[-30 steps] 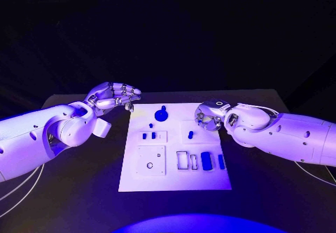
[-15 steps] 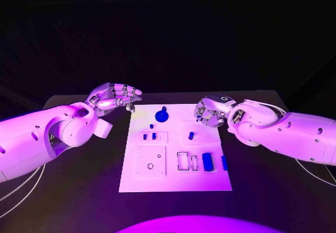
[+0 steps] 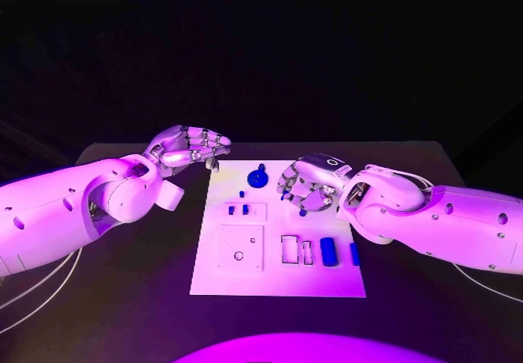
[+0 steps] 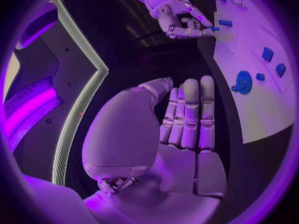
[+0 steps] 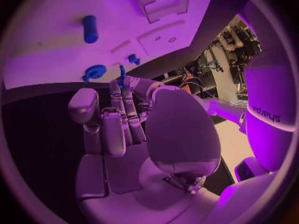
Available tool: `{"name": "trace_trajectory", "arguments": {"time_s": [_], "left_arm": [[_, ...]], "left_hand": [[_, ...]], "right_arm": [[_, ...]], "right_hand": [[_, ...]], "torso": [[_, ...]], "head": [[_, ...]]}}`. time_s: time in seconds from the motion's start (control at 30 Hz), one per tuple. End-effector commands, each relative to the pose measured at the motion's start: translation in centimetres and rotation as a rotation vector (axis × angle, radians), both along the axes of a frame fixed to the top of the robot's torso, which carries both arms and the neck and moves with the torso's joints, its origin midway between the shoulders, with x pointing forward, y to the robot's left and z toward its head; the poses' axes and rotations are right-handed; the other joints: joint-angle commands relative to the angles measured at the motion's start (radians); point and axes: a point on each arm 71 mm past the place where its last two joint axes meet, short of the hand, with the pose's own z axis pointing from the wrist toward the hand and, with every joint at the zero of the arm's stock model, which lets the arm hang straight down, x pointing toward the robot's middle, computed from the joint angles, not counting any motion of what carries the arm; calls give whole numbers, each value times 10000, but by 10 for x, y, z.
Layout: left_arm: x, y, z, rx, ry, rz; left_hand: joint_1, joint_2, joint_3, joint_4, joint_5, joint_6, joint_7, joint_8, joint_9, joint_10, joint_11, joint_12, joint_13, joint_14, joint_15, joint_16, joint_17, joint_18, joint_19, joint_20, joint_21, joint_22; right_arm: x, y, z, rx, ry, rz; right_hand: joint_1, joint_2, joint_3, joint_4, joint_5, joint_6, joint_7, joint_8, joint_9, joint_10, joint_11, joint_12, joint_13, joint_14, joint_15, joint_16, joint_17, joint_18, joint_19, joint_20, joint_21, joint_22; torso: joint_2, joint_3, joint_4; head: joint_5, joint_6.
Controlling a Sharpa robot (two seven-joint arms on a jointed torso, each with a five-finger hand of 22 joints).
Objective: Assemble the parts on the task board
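The white task board [image 3: 278,265] lies in the middle of the table. On it are a blue round disc with a knob [image 3: 258,178], small blue pegs [image 3: 230,211], a blue cylinder [image 3: 328,247] and a blue bar [image 3: 354,253]. My right hand [image 3: 308,185] hovers over the board's far half, fingers pointing down, and pinches a thin blue peg [image 5: 122,76] at its fingertips. A small blue part [image 3: 303,212] sits on the board just below those fingers. My left hand [image 3: 191,147] hangs off the board's far left corner, fingers nearly straight, holding nothing.
The board has raised white fixtures: a square plate with a hole [image 3: 238,249] at its near left and rectangular sockets [image 3: 290,248] beside the cylinder. Black table [image 3: 131,280] surrounds the board. Both forearms flank the board's sides.
My right hand has moved left and nearer, from the board's far right edge to over its far middle. The left hand keeps its pose beside the far left corner.
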Motion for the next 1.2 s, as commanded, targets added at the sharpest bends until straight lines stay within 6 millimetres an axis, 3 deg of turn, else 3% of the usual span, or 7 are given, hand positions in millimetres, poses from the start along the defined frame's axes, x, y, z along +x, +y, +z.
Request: {"name": "trace_trajectory", "arguments": {"time_s": [0.03,0.23,0.3,0.37,0.63,0.8,1.2], "left_arm": [[0,-4,1,-96,-56,-182],[0,-8,1,-131,-40,-239],[0,-10,1,-146,-34,-278],[0,-12,0,-159,-26,-315],[1,-17,0,-191,0,-440],[1,-20,0,-202,15,-513],[1,-22,0,-199,31,-575]], "left_hand": [[-4,74,-41,-16,40,-75,-5,-55,-14,-39,39,21,17,24,24,69,9,145,76,19,-52,-10],[-4,74,-41,-16,40,-75,-5,-55,-14,-39,39,21,17,24,24,69,9,145,76,19,-52,-10],[-4,74,-41,-16,40,-75,-5,-55,-14,-39,39,21,17,24,24,69,9,145,76,19,-52,-10],[-4,74,-41,-16,40,-75,-5,-55,-14,-39,39,21,17,24,24,69,9,145,76,19,-52,-10],[-14,74,-48,-5,40,-86,-2,-58,-16,-53,44,20,18,20,30,74,19,145,79,25,-62,-17],[-20,72,-52,0,40,-90,-1,-60,-16,-58,46,19,18,19,32,77,23,145,81,26,-65,-19],[-20,72,-52,0,40,-90,-1,-60,-16,-58,46,19,18,19,32,77,23,145,81,26,-65,-19]], "right_arm": [[-7,15,-2,-323,30,456],[-15,38,-9,-796,195,900],[-17,45,-13,-962,272,1014],[-18,50,-19,-1090,364,1077],[-24,66,-36,-1404,616,1133],[-26,70,-41,-1440,675,1157],[-32,75,-48,-1429,801,1288]], "right_hand": [[323,249,251,-166,46,49,8,24,12,451,-375,31,25,519,-90,45,-8,-153,-33,-19,-22,-36],[320,249,253,-167,45,45,12,23,13,450,-373,28,25,515,-89,36,-25,-152,-39,-18,-29,-39],[304,272,106,-186,-1170,89,6,98,84,490,-450,17,31,506,-66,38,-32,-146,-72,-13,-38,-26],[303,281,89,-199,-1294,61,8,95,94,478,-393,-3,30,506,-86,43,-28,-149,-86,1,-52,-30],[302,283,84,-204,-1298,53,14,94,98,476,-388,-8,30,502,-85,33,-47,-147,-91,3,-60,-33],[301,286,81,-207,-1297,44,19,92,100,472,-384,-13,30,501,-84,32,-49,-143,-100,5,-76,-44],[299,298,76,-211,-1295,30,27,90,105,466,-378,-23,30,504,-80,41,-37,-146,-95,8,-63,-31]], "torso": [[-11,-27,24],[-13,-37,10],[-4,-32,7],[2,-28,5],[18,-12,41],[14,-13,1],[8,-1,2]], "head": [[163,-40],[386,-78],[452,-90],[514,-115],[737,-241],[934,-315],[1028,-381]]}}
